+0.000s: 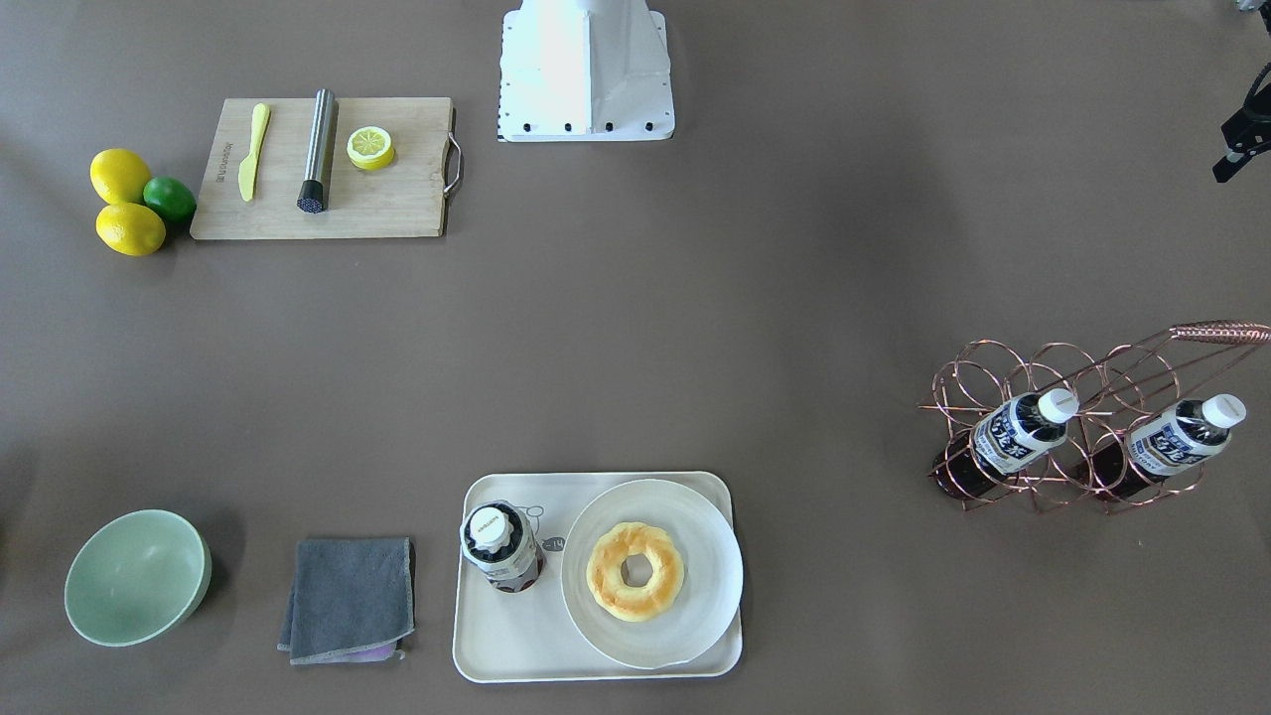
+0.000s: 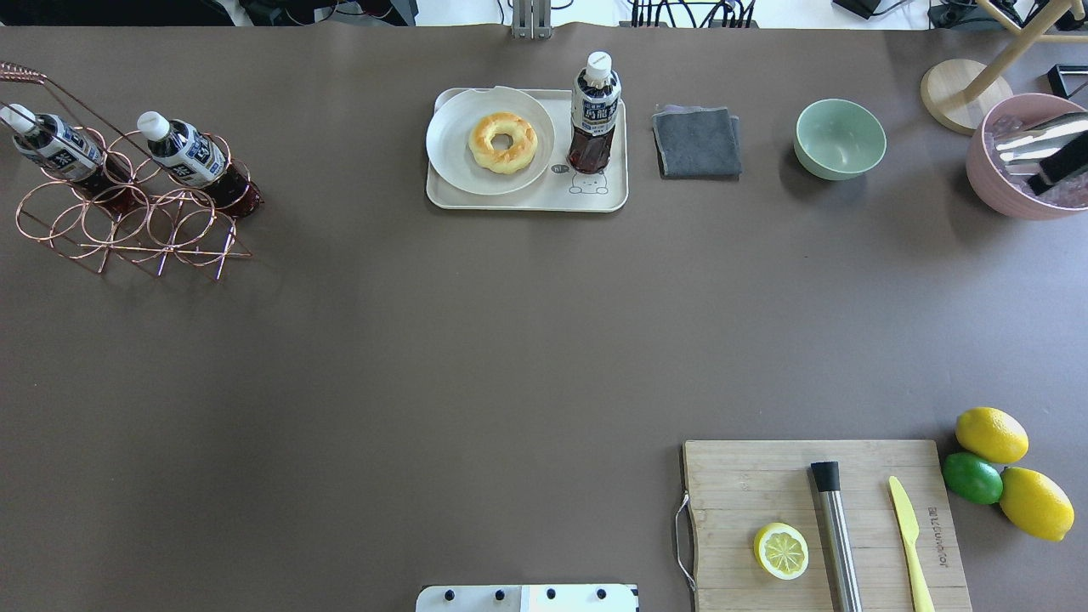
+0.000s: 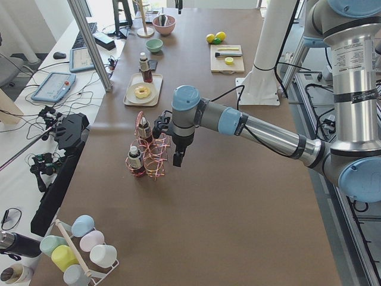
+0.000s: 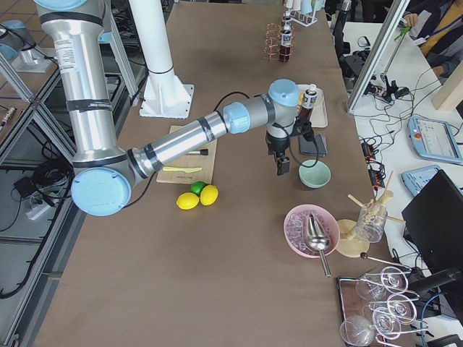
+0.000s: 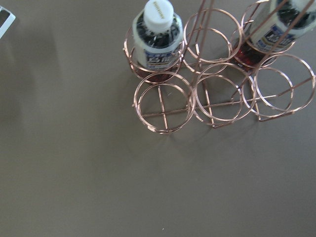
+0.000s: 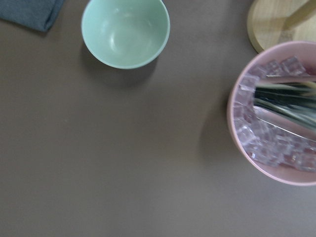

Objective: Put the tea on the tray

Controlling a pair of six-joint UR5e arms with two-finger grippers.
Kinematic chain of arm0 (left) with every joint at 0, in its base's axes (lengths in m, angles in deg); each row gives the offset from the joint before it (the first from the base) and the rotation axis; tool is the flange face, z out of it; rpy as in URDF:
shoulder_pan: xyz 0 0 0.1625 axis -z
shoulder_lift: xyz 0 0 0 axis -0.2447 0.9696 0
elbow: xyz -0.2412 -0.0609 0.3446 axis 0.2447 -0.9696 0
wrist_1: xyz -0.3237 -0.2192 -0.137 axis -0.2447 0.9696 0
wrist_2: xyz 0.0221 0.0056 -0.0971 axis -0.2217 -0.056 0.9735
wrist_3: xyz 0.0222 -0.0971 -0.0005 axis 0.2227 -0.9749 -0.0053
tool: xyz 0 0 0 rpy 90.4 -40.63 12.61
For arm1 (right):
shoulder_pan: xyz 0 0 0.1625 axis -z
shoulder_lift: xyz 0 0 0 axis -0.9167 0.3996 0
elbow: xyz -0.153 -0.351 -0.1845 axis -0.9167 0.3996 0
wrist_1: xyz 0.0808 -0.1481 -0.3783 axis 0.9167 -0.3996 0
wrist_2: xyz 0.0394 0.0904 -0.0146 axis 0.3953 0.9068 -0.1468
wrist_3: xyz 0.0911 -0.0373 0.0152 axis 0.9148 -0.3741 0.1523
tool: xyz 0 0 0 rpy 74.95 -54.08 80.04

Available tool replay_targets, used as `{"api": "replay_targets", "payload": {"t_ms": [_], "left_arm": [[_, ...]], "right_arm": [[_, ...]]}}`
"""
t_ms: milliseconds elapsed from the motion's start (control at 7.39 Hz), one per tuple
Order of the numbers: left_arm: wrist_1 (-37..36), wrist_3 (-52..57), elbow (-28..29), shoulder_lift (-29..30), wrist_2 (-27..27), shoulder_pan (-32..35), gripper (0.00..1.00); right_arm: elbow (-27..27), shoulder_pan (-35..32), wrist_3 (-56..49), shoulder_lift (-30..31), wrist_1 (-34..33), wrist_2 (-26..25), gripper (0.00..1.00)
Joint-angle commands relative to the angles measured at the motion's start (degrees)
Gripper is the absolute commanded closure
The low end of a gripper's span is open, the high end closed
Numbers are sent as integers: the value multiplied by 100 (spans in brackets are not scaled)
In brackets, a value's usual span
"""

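From the front-facing camera I see the tea (image 1: pixel 501 548) standing upright on the tray (image 1: pixel 516 645), just beside a round plate (image 1: pixel 695 616) that carries a doughnut (image 1: pixel 635 571). Two more bottles (image 1: pixel 1023 429) lean in the copper wire rack (image 1: pixel 1082 397), well off to the side. Overhead I read the same layout, with the tea at the tray's end nearest the grey cloth (image 2: pixel 697 141). On the exterior left view my left gripper (image 3: pixel 178 157) hangs fingers-down just beside the rack, well apart from the tray, and I cannot tell how wide its fingers stand. On the exterior right view the right gripper (image 4: pixel 282 165) hangs above the table near the green bowl (image 4: pixel 315 174), and its opening is just as unreadable to me. My left wrist camera looks down on the rack's rings, with the two capped bottles in them. My right wrist camera shows the green bowl, a corner of the cloth and a pink bowl (image 6: pixel 231 111) of ice.
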Motion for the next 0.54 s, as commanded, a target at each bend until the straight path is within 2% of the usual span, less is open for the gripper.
{"api": "replay_targets", "payload": {"t_ms": [0, 271, 406], "left_arm": [[-366, 914, 432, -35, 12, 318, 3], [-366, 890, 452, -35, 12, 399, 3], [-279, 943, 461, -261, 21, 408, 3]], "right_arm": [[121, -1166, -2008, 1129, -41, 207, 0], [113, -1581, -2330, 1509, -59, 146, 0], [174, -1695, -2574, 1650, -50, 110, 0]]}}
